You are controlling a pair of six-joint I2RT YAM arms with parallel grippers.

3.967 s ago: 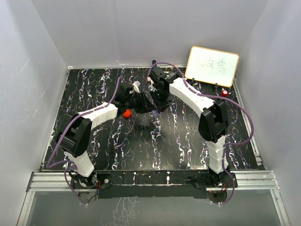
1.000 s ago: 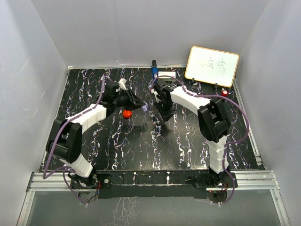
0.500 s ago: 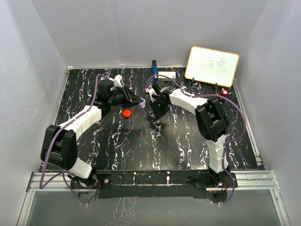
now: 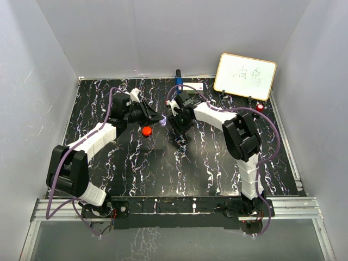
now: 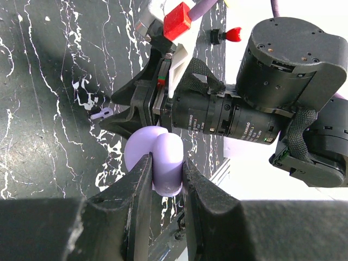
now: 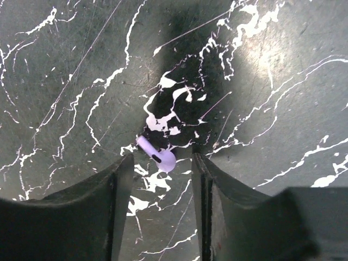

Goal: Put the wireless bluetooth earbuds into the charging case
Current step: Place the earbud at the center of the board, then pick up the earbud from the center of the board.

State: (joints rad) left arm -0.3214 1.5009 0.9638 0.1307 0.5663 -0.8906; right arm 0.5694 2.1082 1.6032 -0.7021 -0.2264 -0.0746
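Clamping the lilac charging case (image 5: 157,160) low in the frame are the left fingers (image 5: 136,206); the right fingers (image 6: 111,198) stand apart, a purple earbud (image 6: 159,156) on the tabletop (image 6: 54,81) between them.

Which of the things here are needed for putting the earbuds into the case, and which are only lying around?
Needed:
lilac earbud, between the open right fingers
lilac charging case, gripped by the left fingers

Only lying around:
red puck
whiteboard
red-capped object beside it
blue object at the far edge
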